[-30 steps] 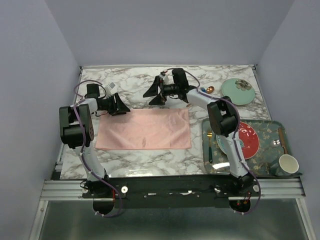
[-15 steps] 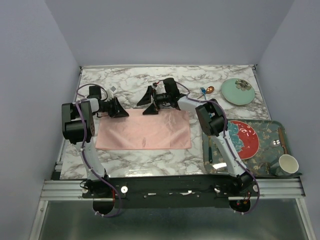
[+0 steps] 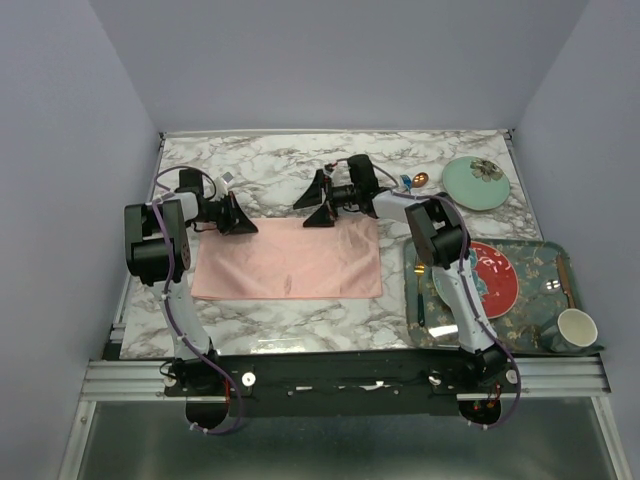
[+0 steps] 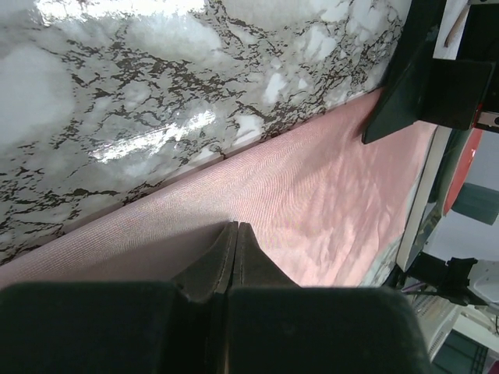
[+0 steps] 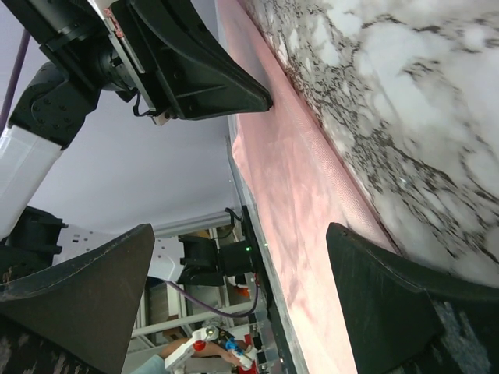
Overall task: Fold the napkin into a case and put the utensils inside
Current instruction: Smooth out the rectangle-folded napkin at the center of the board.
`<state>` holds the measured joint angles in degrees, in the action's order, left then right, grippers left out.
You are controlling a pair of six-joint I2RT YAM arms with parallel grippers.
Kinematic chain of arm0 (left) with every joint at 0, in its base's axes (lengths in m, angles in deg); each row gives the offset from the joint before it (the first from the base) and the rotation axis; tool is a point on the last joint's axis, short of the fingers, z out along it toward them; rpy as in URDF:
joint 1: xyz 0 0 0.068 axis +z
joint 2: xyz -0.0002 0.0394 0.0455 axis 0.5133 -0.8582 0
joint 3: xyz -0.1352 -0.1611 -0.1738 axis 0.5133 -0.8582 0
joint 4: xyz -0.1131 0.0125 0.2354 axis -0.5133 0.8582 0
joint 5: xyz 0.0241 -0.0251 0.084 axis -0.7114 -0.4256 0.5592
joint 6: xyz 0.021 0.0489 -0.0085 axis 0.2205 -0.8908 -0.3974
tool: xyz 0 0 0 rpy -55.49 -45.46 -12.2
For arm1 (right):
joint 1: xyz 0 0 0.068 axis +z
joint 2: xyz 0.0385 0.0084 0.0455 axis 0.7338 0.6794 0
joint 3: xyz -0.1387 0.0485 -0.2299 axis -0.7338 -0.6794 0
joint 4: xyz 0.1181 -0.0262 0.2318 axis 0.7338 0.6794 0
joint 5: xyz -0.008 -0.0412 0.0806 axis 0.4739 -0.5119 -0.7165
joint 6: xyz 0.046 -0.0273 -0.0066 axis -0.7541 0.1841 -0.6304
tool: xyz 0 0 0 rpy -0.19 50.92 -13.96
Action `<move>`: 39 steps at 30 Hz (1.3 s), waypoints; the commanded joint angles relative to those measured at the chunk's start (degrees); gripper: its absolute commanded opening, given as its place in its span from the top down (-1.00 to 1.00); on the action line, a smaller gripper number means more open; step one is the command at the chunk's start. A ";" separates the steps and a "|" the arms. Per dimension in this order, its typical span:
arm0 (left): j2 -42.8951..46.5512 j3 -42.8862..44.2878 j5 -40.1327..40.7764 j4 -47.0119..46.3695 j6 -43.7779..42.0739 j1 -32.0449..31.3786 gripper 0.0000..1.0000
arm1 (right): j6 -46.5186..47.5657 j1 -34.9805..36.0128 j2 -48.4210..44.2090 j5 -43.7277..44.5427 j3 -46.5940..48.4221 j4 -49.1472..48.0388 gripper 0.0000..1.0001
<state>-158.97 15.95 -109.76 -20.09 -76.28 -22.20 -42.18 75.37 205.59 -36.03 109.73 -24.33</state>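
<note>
The napkin [image 3: 288, 258] lies flat on the marble as a pink rectangle, also seen in the left wrist view [image 4: 327, 187] and the right wrist view [image 5: 296, 195]. My left gripper [image 3: 243, 224] is at its far left edge, shut, with its tips [image 4: 235, 227] pressed together in the cloth. My right gripper [image 3: 317, 204] hangs open just above the far edge near the middle [image 5: 240, 234], holding nothing. The utensils, a copper spoon [image 3: 421, 179] and a dark blue fork [image 3: 406, 181], lie at the back, right of the right gripper.
A pale green plate [image 3: 475, 182] sits at the back right. A teal tray [image 3: 548, 252] on the right holds a red plate [image 3: 492, 278], a white cup [image 3: 578, 328] and a gold fork with a teal handle [image 3: 418, 290].
My left gripper has shut on the napkin's far left edge. My right gripper swung left along the far edge and came back right, still open.
</note>
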 commanded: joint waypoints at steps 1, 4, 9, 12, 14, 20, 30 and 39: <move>-3.05 1.14 6.04 2.52 -2.56 0.54 1.00 | 3.93 -2.49 -2.65 -1.19 -4.36 6.76 -1.00; -3.40 1.75 6.39 3.13 -2.82 0.54 1.00 | 5.42 -3.64 -3.79 -1.37 -6.56 7.73 -1.00; -3.75 2.54 7.09 4.27 -3.53 0.89 1.00 | 10.07 -5.57 -5.11 -1.98 -8.94 11.94 -1.00; -3.93 2.98 7.01 4.45 -3.44 1.15 1.00 | 13.41 -6.98 -5.72 -2.07 -9.38 15.19 -1.00; -4.11 3.16 7.01 4.45 -3.44 1.07 1.00 | 14.56 -8.21 -6.16 -1.98 -9.91 17.64 -1.00; -4.28 3.25 7.09 4.36 -3.09 1.07 1.00 | 19.13 -10.84 -6.34 -2.86 -10.17 22.57 -1.00; -4.72 4.04 7.36 4.89 -3.26 1.07 1.00 | 28.36 -14.10 -6.52 -2.25 -9.64 32.51 -1.00; -3.58 3.69 4.47 1.83 -2.21 1.15 0.99 | 30.56 -14.89 -5.90 -2.86 -6.05 35.24 -1.00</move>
<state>-161.31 20.06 -109.78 -15.08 -76.87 -21.89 -14.27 61.44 197.68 -41.71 102.65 3.77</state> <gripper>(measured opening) 0.008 0.997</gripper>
